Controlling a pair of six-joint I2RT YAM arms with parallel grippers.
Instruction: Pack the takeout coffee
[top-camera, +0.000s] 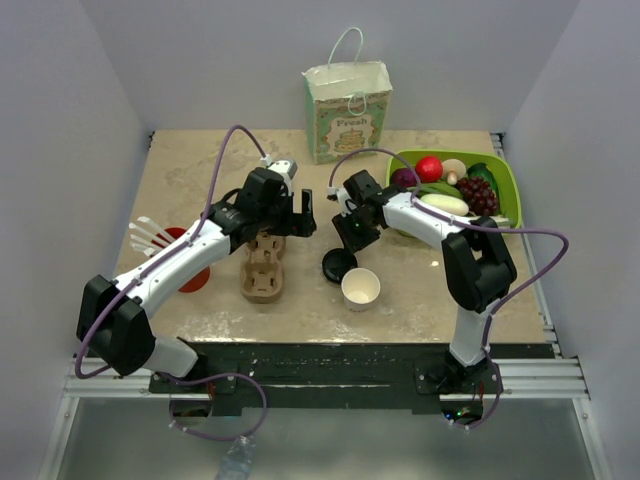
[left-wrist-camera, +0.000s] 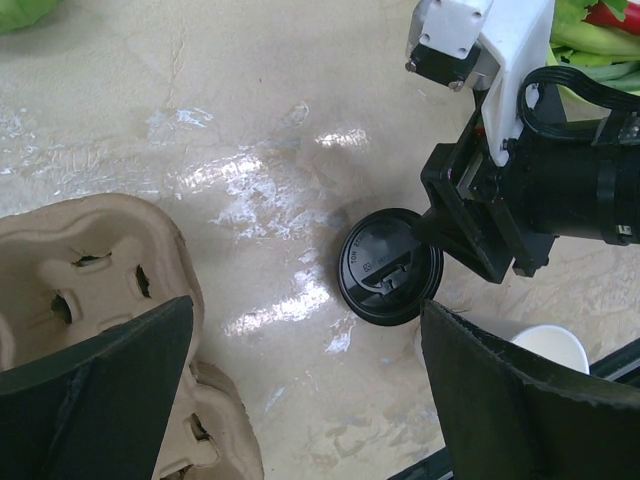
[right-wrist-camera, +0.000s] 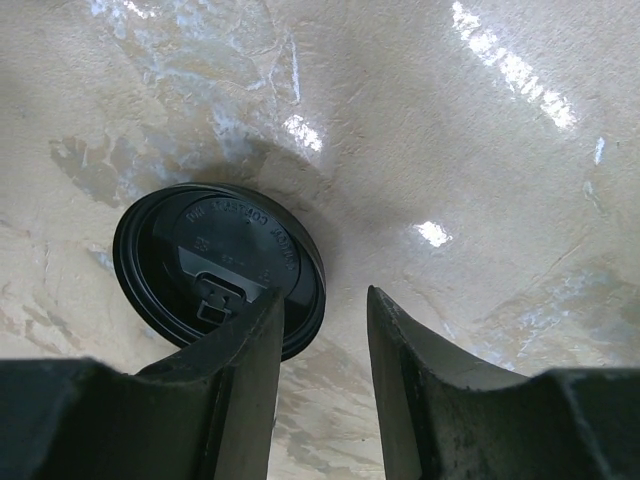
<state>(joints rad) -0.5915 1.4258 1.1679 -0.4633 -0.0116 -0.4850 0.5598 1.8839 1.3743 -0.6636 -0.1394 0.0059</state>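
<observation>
Cup stands upright and bare-topped on the worktop, just beside the lid on its near right, a thin strip of worktop between them. The lid lies flat, top face up; being round, it has no long axis to line up with.

The right tool hangs right over the lid's far right edge. Its two fingers are set to a narrow gap with the lid's rim between them. In the right wrist view one finger is over the lid's inside and the other stands on the bare side, so the rim sits in the gap. I cannot tell whether the finger touches the lid.

The left tool is spread wide and holds nothing. It hovers to the left of the lid, above the far end of the cardboard carrier. The right arm is plainly the nearer one to both lid and cup.

My reading is that the coming move turns on closing the right tool's fingers on the rim. The lid can then be lifted and carried the short way to the cup.

The carrier lies left of the lid, and the wells that show are empty. Whether the cup holds anything I cannot tell. A paper bag stands open well beyond the lid. A green bowl of fruit and vegetables sits far right of the lid. A red cup of white utensils sits far left.
</observation>
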